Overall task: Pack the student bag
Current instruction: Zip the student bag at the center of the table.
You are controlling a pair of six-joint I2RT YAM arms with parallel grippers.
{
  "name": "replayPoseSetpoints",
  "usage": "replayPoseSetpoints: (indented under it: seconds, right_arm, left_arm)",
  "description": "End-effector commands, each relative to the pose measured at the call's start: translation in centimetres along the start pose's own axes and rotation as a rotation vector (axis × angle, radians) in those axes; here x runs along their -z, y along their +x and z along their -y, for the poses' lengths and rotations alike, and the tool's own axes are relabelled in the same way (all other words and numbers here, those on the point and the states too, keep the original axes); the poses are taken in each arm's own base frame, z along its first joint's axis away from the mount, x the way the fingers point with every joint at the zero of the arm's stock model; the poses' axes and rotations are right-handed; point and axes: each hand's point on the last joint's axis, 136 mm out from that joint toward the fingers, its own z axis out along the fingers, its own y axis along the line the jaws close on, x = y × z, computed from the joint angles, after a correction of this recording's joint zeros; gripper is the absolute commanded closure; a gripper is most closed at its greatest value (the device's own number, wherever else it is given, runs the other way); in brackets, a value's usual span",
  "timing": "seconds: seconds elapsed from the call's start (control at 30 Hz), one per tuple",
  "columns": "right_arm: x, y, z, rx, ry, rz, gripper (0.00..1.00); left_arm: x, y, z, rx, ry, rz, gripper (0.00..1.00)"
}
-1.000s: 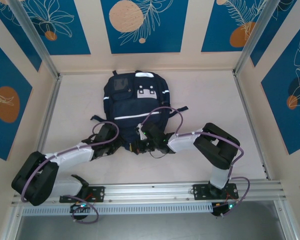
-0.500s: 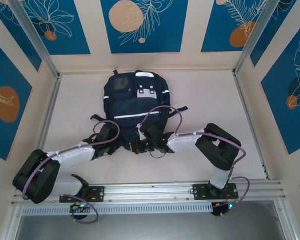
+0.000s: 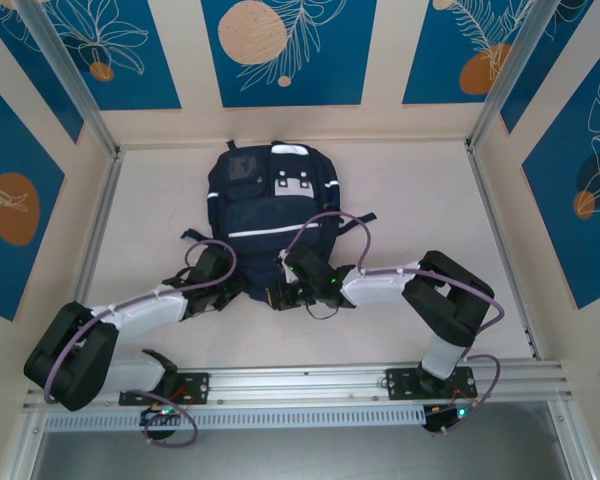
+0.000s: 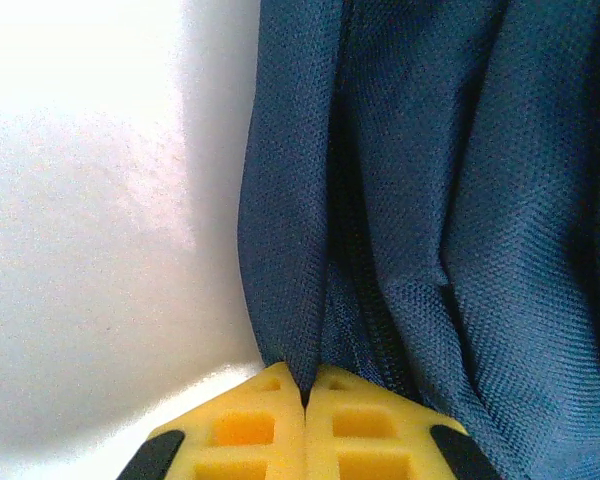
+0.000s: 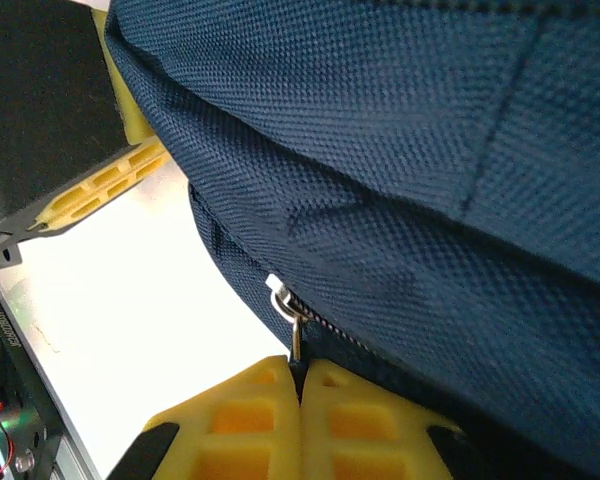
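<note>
In the view from above, you see the bag lying flat on the pale table, a little left of the middle and near the back wall, with its near edge pointing to the arms. Bare table lies on both sides of it, more on the right, up to the metal frame posts at the sides. The left gripper and the right gripper both meet the bag at its near edge, close to each other, and the metal rail runs in front of them. From this height you cannot tell how the jaws stand. In the left wrist view, the yellow fingers of the left gripper are pressed together with a fold of the bag pinched between them, and the white table is beside it on the left. In the right wrist view, the right gripper has its jaws closed on the small metal zipper pull at the lower edge of the bag. Part of the left gripper shows at the upper left, touching the fabric, with bright table below it.
</note>
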Motion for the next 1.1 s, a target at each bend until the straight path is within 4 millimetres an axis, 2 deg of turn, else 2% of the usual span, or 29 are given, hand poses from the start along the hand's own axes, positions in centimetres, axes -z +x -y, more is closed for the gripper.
replayPoseSetpoints:
  seconds: [0.0,0.7,0.83,0.97,1.07]
  right_arm:
    - [0.8,5.1,5.3,-0.055,0.177,-0.161,1.00]
    - [3.7,4.7,6.5,-0.010,0.185,-0.136,1.00]
    - [3.3,4.8,6.6,-0.003,0.162,-0.150,1.00]
    - [1.8,4.9,6.2,-0.029,0.123,-0.175,1.00]
    - [0.6,4.7,6.0,-0.041,0.128,-0.191,1.00]
  left_arm:
    - [0.5,-1.9,-3.7,0.001,-0.135,0.090,1.00]
    - [1.2,-2.7,-3.4,-0.015,-0.147,0.097,1.00]
    - [1.6,-3.3,-3.1,-0.029,-0.149,0.107,1.00]
    - [2.7,-3.7,-1.7,-0.060,-0.128,0.097,1.00]
    - [3.9,-3.0,-0.6,-0.030,-0.076,0.061,0.76]
